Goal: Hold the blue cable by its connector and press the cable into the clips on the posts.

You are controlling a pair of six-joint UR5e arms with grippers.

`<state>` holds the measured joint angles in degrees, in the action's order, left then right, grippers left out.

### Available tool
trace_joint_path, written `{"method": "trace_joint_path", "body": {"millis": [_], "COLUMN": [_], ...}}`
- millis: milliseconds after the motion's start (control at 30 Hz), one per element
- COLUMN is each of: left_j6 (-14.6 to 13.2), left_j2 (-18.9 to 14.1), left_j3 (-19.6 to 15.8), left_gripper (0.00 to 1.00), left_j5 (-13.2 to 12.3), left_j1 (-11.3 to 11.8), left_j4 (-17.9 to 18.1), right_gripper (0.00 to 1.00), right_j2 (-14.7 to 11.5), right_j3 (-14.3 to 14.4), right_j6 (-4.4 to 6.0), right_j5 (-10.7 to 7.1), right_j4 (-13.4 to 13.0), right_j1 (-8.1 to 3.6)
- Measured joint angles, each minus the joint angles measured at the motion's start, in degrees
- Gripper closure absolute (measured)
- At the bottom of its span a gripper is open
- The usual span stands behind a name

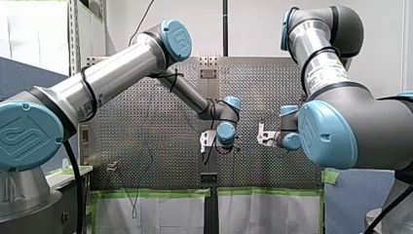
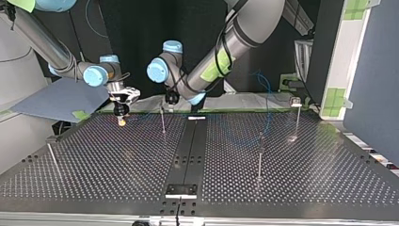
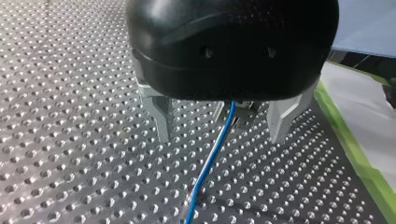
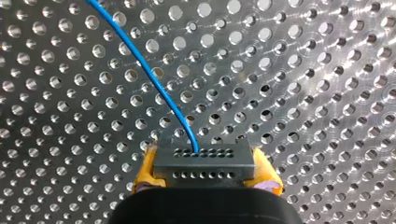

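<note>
In the right wrist view my right gripper (image 4: 205, 175) has its yellow pads (image 4: 145, 170) shut on a black connector (image 4: 204, 163). The blue cable (image 4: 149, 74) leaves the connector and curves away over the perforated table. In the left wrist view my left gripper (image 3: 220, 126) is black, and its metal fingers (image 3: 159, 116) stand open just above the table. The blue cable (image 3: 212, 156) runs between them, untouched. The top view shows my right gripper (image 2: 122, 120) at the left and my left gripper (image 2: 171, 100) nearer the middle. A thin post (image 2: 163, 121) stands between them.
More thin posts stand on the table (image 2: 117, 165): one right of the middle (image 2: 259, 157), one with a clip on top at the back right (image 2: 296, 110), and one at the left edge (image 2: 52, 159). Green tape (image 3: 359, 158) lines the table's far edge.
</note>
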<state>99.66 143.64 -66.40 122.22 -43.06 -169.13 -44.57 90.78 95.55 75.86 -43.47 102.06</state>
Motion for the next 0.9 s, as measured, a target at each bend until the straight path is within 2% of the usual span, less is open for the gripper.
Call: {"method": "trace_joint_path", "body": {"millis": [400,667,900], "left_j6": [-0.91,-0.5,0.2], "left_j2": [0.05,0.87,1.12], "left_j3": [-0.02,-0.25,-0.95], "left_gripper": [0.0,0.0,0.0], "left_j5": [-4.92,-5.29,-5.28], "left_j1": [-1.77,-2.36,-2.35], "left_j4": [0.43,0.53,2.25], "right_gripper": [1.0,1.0,1.0], "right_j2": [0.03,0.03,0.03], "right_j3": [0.01,0.0,0.0], "right_j6": [0.0,0.0,-0.03], "right_j5": [0.0,0.0,0.0], "right_j4": [0.17,0.36,0.46], "right_j1": [0.02,0.02,0.03]}}
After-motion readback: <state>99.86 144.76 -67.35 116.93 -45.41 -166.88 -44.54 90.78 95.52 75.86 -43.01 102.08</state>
